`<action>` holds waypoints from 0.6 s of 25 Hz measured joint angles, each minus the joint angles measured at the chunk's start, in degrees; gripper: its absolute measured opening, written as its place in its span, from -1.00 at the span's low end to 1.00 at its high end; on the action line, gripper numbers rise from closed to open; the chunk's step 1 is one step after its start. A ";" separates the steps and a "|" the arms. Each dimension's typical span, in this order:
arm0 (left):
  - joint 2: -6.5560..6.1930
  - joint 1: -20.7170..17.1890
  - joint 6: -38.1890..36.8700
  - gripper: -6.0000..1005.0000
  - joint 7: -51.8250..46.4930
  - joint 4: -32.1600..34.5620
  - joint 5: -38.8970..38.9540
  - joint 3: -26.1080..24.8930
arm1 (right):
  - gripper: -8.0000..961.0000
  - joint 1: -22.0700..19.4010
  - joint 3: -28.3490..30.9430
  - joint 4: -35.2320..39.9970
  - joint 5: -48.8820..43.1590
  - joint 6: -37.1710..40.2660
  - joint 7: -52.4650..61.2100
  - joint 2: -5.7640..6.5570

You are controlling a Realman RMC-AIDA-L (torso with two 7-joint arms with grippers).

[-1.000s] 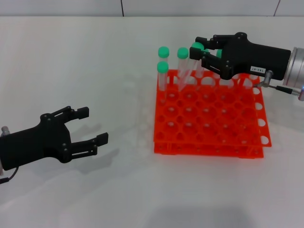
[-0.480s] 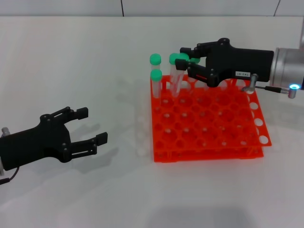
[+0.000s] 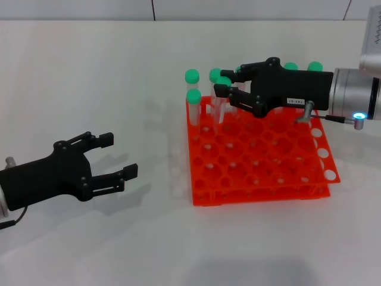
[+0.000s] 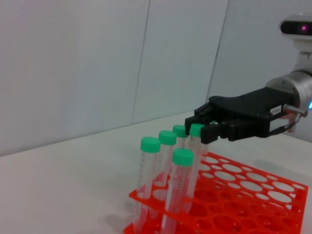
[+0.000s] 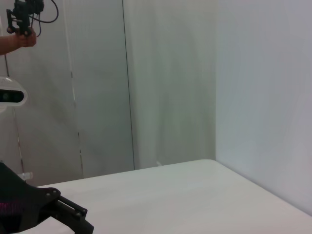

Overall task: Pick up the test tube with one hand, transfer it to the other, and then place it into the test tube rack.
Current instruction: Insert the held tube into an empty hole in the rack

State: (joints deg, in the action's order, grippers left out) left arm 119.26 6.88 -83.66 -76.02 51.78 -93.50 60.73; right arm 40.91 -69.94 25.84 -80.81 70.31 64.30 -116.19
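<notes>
1. Your right gripper point(image 3: 228, 95) reached over the back left part of the test tube rack point(image 3: 262, 170), with its fingers around the green cap of one test tube point(image 3: 224, 81).
2. Whether those fingers actually clamped that tube or only framed it, you could not tell; the left wrist view put the cap right at the fingertips point(image 4: 210, 130).
3. That tube stood upright in the rack among other green-capped tubes point(image 3: 191, 76); more caps point(image 3: 315, 66) showed behind the gripper's body.
4. Your left gripper point(image 3: 118, 157) hovered low over the white table point(image 3: 89, 83), well apart from the rack, fingers spread open and holding nothing.
5. The rack sat on the table to the right of centre, most of its holes unfilled.
</notes>
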 joint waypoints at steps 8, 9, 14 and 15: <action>-0.08 1.33 -0.02 0.76 0.00 -0.98 -0.07 0.00 | -0.16 -0.47 -0.43 -2.19 2.58 -0.45 -2.32 -0.01; -0.08 1.37 -0.02 0.76 0.00 -0.99 -0.06 0.00 | -0.16 -0.51 -0.63 -2.62 3.39 -0.51 -2.85 0.00; -0.09 1.59 -0.02 0.76 0.00 -0.98 -0.01 0.00 | -0.14 -0.48 -1.19 -3.03 3.64 -0.60 -3.04 0.01; -0.09 1.63 -0.02 0.76 0.00 -0.99 -0.01 0.00 | -0.14 -0.41 -1.41 -3.05 3.64 -0.63 -3.03 0.01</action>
State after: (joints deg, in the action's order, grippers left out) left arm 119.17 8.51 -83.67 -76.02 50.79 -93.52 60.73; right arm 40.50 -71.35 22.79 -77.17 69.68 61.27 -116.18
